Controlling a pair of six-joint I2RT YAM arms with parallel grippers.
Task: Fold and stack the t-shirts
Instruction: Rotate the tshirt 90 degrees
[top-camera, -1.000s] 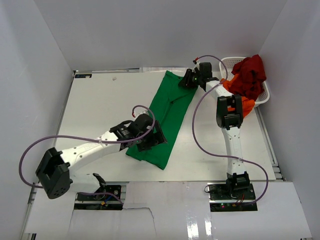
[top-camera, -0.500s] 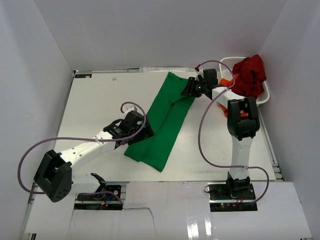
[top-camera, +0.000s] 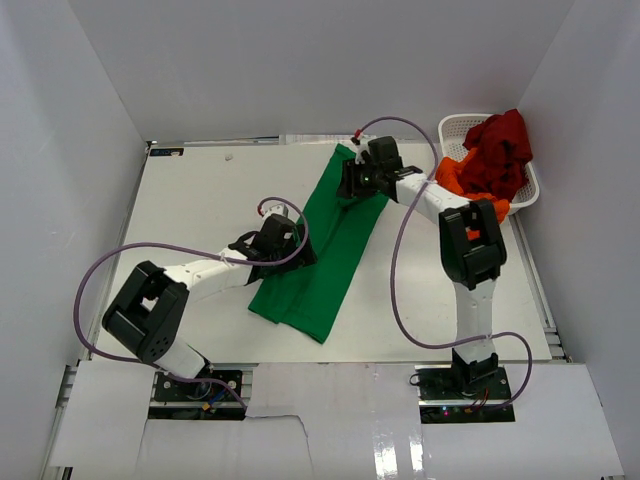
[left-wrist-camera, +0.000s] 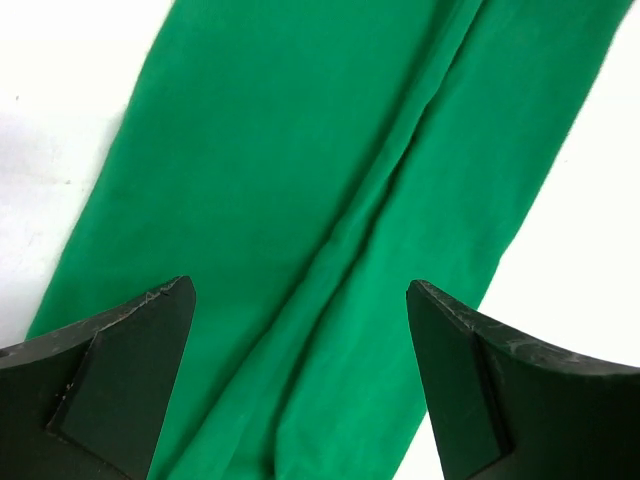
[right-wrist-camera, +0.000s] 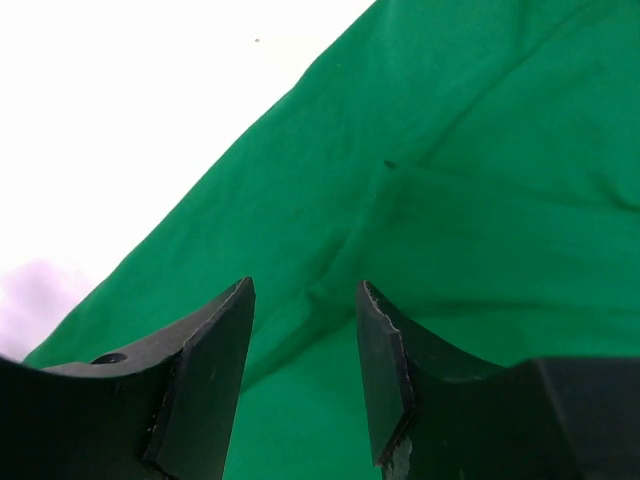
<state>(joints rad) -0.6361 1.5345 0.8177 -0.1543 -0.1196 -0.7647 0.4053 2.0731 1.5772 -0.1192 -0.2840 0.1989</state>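
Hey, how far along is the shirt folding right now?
Done: the green shirt lies on the table folded lengthwise into a long strip. In hand: the left gripper and right gripper hover over it, jaws open, gripping nothing. Left: its cross folds, then the orange shirt and dark red shirt heaped in the basket, and stacking.

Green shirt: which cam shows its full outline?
Top external: the green shirt lies as a long folded strip, with nearly its whole outline visible. Left wrist and right wrist each show only a close patch of cloth with a fold line.
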